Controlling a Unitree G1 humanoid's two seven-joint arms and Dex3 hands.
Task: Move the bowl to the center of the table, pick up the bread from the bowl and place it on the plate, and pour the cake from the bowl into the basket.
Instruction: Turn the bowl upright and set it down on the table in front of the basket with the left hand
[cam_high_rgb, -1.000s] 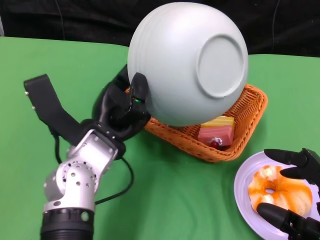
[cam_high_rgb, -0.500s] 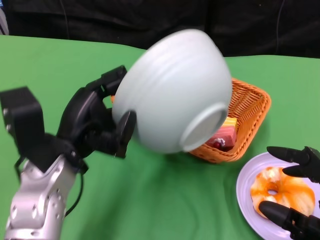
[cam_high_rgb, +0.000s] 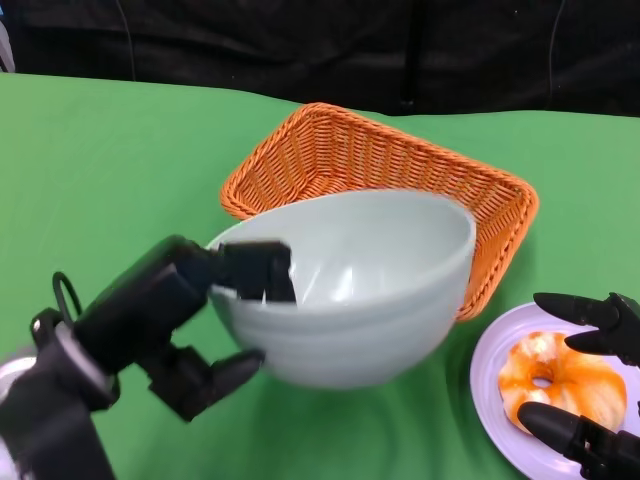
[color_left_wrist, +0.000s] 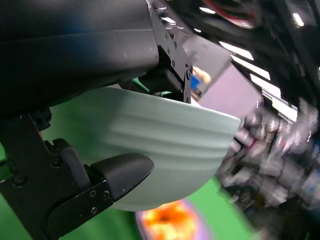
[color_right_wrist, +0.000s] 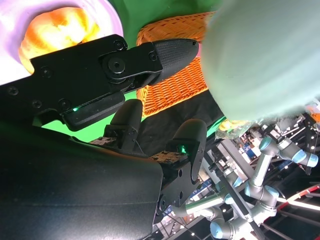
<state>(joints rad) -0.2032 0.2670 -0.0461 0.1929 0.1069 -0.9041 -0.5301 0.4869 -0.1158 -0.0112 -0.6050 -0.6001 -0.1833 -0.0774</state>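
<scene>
Left hand (cam_high_rgb: 215, 320): gripped the near rim of the bowl (cam_high_rgb: 350, 290), fingers inside and below, holding it upright above the green table (cam_high_rgb: 110, 160).
Bowl: nothing seen in it; it hid the front of the basket.
Basket (cam_high_rgb: 370, 160): orange wicker, just behind the bowl; contents blocked from sight.
Plate (cam_high_rgb: 490, 400): right, carrying the bread (cam_high_rgb: 555, 380).
Right hand (cam_high_rgb: 590, 385): fingers half open well above the bread, gripping nothing.

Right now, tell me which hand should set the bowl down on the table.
Left. The left hand already grips the bowl by its rim, upright in front of the basket. The right hand hovers open high above the bread.
</scene>
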